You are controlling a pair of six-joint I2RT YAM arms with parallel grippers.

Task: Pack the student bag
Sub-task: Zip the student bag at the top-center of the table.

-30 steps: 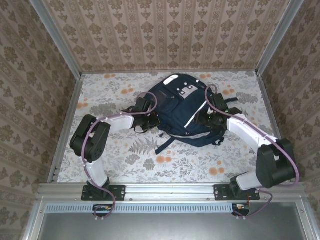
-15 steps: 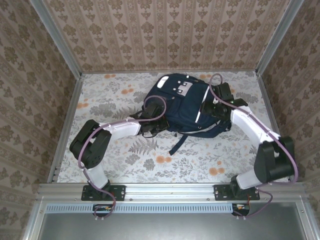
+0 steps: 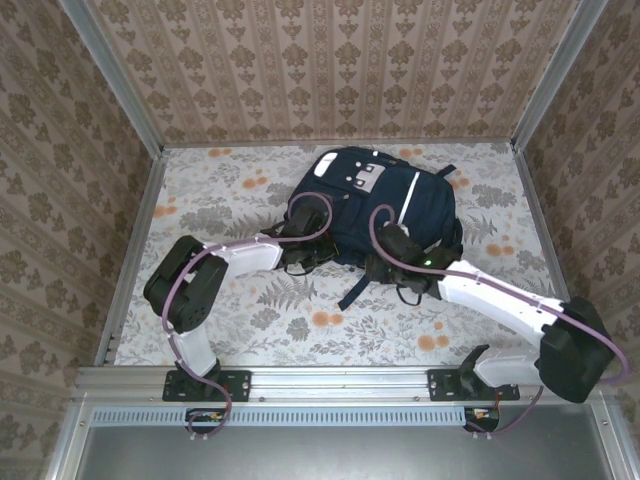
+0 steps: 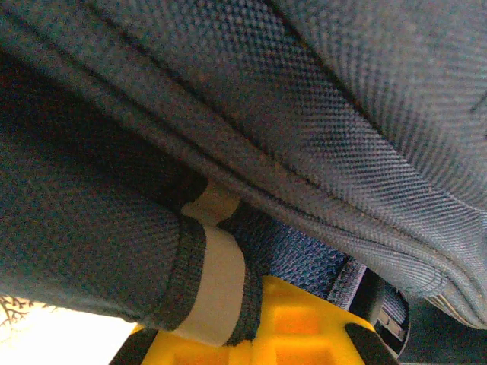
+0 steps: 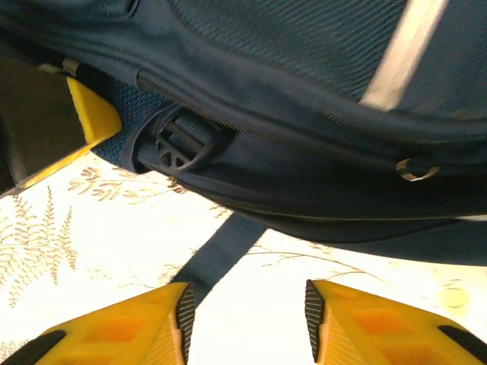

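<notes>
Your floral desk is boxed in by papered walls on three sides. The student bag lies just beyond both claws, with bare desk behind them. Your left claw is pinched on the bag's hem. Your right claw, parted and empty, has swung from the bag's right flank to its near edge.

My right gripper hangs with its yellow fingers apart and nothing between them, just short of the navy backpack. A dark strap trails from it across the floral table toward the gap. On the bag I see a black buckle, a white stripe and a small metal ring.
</notes>
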